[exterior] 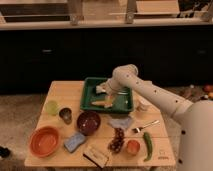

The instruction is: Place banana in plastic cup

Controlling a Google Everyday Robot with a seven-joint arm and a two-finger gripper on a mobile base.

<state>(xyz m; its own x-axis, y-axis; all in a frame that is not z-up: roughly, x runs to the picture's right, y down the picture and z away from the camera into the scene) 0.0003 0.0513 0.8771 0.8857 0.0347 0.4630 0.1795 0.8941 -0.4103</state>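
Banana (pixel 102 103) lies in green tray (pixel 91 90); gripper (pixel 104 91) hangs just above it, apart or together: cannot tell.

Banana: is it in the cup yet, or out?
Out. The banana lies in the green tray, with the gripper just above it, over the tray.

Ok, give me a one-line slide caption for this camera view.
Robot's gripper hovers over the green tray, close to the banana lying in it.
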